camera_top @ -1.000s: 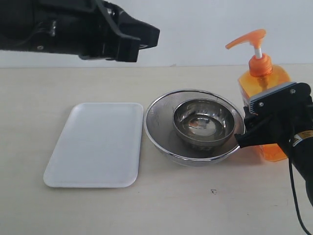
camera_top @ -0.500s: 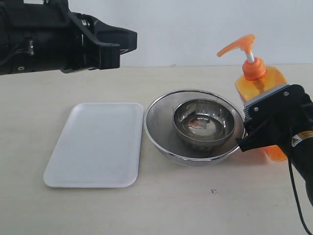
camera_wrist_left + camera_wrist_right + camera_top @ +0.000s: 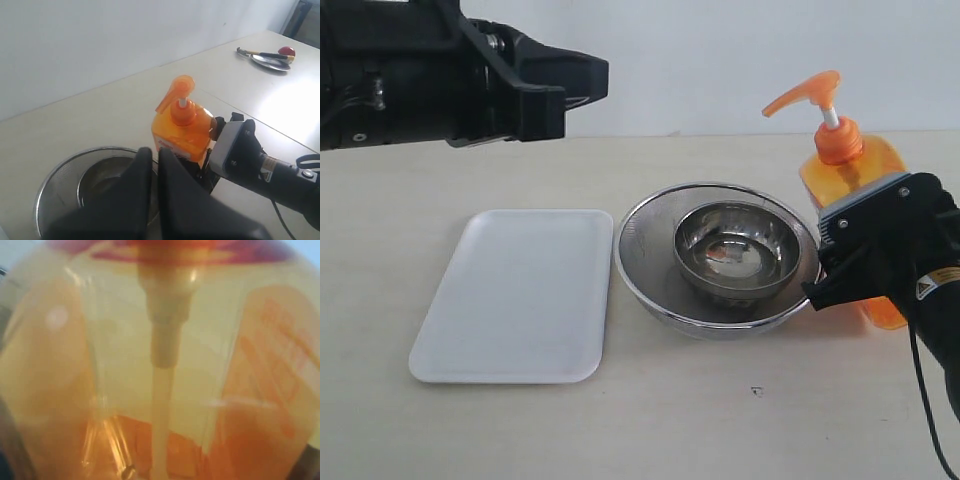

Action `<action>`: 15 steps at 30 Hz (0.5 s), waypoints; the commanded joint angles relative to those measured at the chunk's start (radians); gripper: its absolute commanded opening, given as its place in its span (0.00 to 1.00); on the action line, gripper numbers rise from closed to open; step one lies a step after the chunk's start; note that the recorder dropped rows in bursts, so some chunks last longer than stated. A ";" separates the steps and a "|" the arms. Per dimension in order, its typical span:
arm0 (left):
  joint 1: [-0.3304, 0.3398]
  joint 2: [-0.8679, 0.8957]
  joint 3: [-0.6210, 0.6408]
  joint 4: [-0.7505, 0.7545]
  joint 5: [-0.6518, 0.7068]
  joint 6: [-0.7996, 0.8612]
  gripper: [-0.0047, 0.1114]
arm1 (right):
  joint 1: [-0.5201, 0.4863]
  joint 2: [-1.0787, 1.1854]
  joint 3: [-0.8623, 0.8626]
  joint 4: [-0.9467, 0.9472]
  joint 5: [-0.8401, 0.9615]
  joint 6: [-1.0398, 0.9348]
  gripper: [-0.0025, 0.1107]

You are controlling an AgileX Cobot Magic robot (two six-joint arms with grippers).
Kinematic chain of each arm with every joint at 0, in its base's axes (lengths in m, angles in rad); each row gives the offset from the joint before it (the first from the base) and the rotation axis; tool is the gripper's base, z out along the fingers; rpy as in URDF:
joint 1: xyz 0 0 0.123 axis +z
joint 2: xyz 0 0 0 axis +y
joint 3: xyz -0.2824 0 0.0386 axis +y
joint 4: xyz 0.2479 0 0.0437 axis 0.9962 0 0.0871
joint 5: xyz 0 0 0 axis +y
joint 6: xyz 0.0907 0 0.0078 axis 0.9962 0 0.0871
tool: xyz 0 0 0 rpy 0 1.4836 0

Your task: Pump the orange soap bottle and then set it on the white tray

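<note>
One orange soap bottle [image 3: 855, 165], tilted leftward

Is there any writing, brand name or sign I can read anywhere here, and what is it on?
Nothing here reads clearly.
On the orange soap bottle: label lettering blurred and mostly hidden.
On the right arm: yellow sticker, too small to read.
On the white tray: no markings.
</note>
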 commanded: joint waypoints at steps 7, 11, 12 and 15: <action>0.000 0.239 -0.211 -0.011 0.203 -0.001 0.08 | 0.000 -0.009 -0.001 -0.026 -0.039 -0.024 0.02; 0.000 0.345 -0.322 -0.011 0.201 -0.001 0.08 | 0.000 -0.009 -0.001 -0.026 -0.039 -0.052 0.02; 0.000 0.370 -0.348 -0.011 0.201 -0.001 0.08 | 0.000 -0.009 -0.001 -0.026 -0.039 -0.057 0.02; 0.000 0.432 -0.414 -0.011 0.239 -0.001 0.08 | 0.000 -0.009 -0.001 -0.055 -0.039 -0.072 0.02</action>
